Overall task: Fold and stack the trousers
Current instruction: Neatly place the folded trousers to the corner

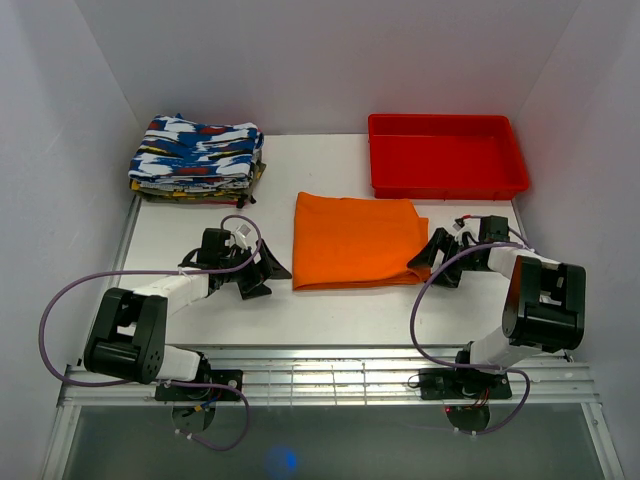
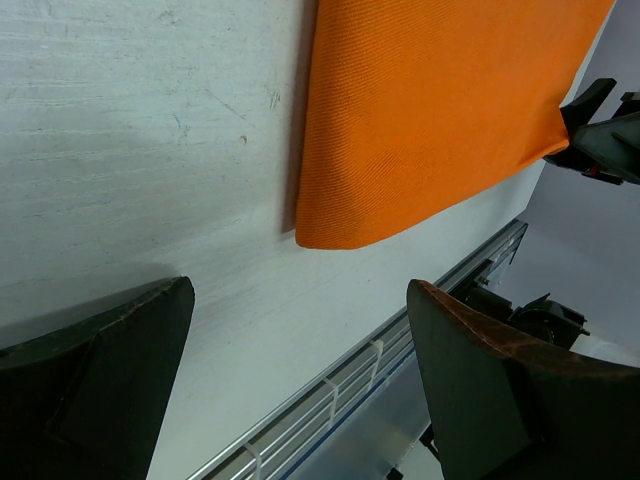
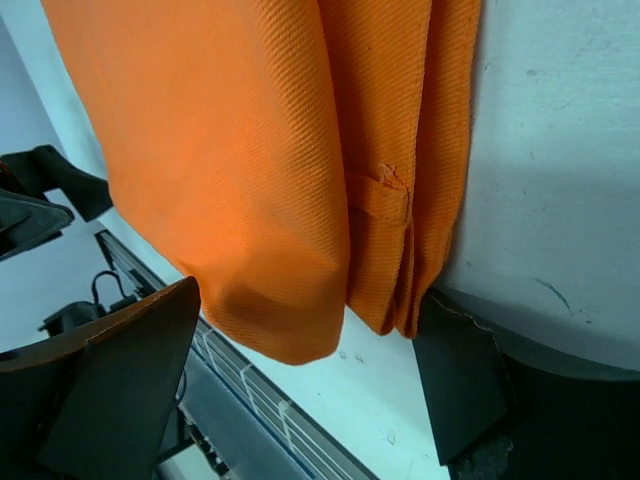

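Standing at the near edge, I am looking at the plain bright-orange cloth trousers, which are lying flat in the middle of the white table, already folded down into a neat rectangle with the layers showing along its right side. The black two-finger left gripper is sitting low at about eight o'clock from the garment, its jaws standing wide apart and gripping nothing, just beside the near-left corner but clear of it. The black two-finger right gripper is waiting at about four o'clock, its jaws also spread wide. In its wrist view the near-right corner of the cloth is hanging between the fingers, and I cannot tell whether one finger is brushing the hem. The pile of blue, white and red patterned folded clothes is resting at ten o'clock from the trousers, well apart from them, and the rigid red plastic tray is sitting at one o'clock, just beyond the far edge of the cloth. To my eye the folding is looking largely done, perhaps with one more fold to come. The stacking is looking undone, since the trousers are lying on bare table with neither arm holding them.
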Robot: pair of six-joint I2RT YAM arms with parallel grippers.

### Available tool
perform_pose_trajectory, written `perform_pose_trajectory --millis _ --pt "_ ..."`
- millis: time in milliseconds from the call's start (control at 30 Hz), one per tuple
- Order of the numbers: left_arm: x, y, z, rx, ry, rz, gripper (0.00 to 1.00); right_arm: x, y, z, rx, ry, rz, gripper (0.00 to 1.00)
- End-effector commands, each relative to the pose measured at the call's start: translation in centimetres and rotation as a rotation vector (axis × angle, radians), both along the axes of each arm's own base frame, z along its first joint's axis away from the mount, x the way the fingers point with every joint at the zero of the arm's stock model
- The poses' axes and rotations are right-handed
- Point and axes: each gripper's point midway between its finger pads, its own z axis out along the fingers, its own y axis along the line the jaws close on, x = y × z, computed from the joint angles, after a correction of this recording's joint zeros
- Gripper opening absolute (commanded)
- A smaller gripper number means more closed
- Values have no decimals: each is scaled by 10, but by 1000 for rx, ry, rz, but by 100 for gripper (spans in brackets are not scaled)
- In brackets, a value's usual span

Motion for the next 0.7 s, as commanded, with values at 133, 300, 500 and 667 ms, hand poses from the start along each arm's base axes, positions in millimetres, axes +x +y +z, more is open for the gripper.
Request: perform_pose_trajectory --millis 133,300,500,667 --pt "2 0 7 -8 -27 -10 98 11 -5 -14 19 50 -91 90" --pt "3 0 4 -4 -21 -6 98 8 -13 -22 -16 87 -115 91" --pt "7 2 2 20 -10 9 97 -2 -27 -40 -171 109 -133 92" --pt "14 5 -7 45 -12 37 93 1 -14 -41 -214 13 -58 77"
